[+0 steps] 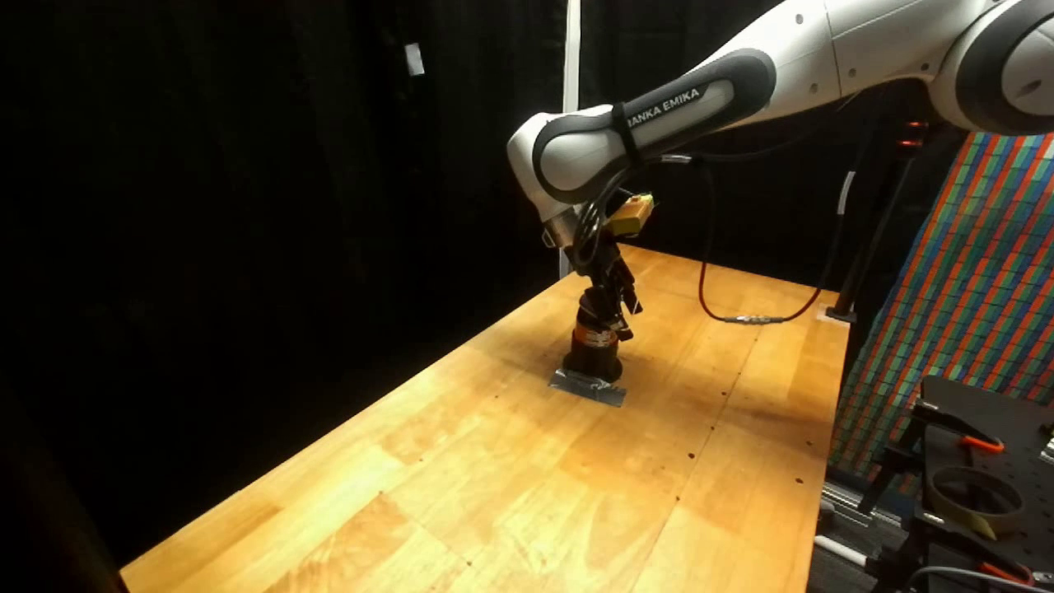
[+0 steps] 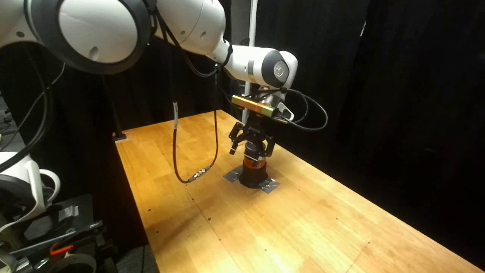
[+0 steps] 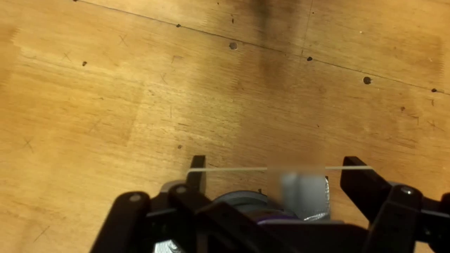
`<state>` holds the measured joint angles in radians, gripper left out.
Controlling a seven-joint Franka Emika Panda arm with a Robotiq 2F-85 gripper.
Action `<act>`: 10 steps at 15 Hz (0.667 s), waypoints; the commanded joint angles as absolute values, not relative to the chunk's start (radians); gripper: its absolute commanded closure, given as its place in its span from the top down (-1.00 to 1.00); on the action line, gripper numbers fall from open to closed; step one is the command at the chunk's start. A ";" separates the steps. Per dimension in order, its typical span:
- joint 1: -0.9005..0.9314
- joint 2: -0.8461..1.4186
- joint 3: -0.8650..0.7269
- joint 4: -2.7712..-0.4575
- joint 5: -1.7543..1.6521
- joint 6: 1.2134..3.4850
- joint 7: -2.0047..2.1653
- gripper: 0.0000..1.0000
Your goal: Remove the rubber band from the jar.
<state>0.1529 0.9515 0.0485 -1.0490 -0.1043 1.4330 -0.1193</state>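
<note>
Squat amber-orange jar with a dark top (image 1: 593, 337) sits upright in a black flared cylindrical holder (image 2: 252, 179), strapped to the pale wooden table (image 1: 527, 494) with silver-grey tape (image 2: 269, 185), presumably so pulling can't tip or drag it. Black two-finger gripper (image 3: 275, 161) is spread wide, tips beside the jar's upper part, not clamping it; contact, can't tell. Thin cream rubber band (image 3: 232, 169) runs straight between the fingers in the wrist view, partly lost in a blurred patch. My read: the spread is for tension, so it won't slip. Can't tell if its back side loops the jar. Jar's well inside the table edges; longest run of wood is toward the near end. Straight up looks best; mind the red-and-black cable loop (image 2: 199, 173), left of the jar in an exterior view.
</note>
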 commanded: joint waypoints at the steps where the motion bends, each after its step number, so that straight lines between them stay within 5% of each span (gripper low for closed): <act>1: 0.162 0.800 0.034 -1.286 -0.134 1.568 -0.068 1.00; 10: 0.165 0.591 0.040 -1.674 -0.183 2.020 0.012 1.00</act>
<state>0.1571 0.7051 0.0447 -1.4815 -0.1553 1.9041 -0.0225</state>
